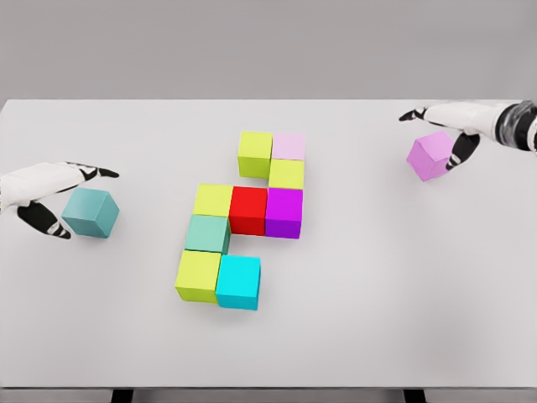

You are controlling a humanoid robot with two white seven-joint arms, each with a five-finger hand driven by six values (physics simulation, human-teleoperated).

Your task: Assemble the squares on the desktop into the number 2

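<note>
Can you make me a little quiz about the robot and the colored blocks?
1. True or false: the red cube sits between a yellow-green cube and a purple cube.
2. Which block is at the left hand? A) the teal cube B) the cyan cube C) the pale pink cube
3. Fill in: the block at the right hand is colored ____.

Key: 1 true. 2 A. 3 violet; it is the violet cube, apart from the group, right side of the white table.
</note>
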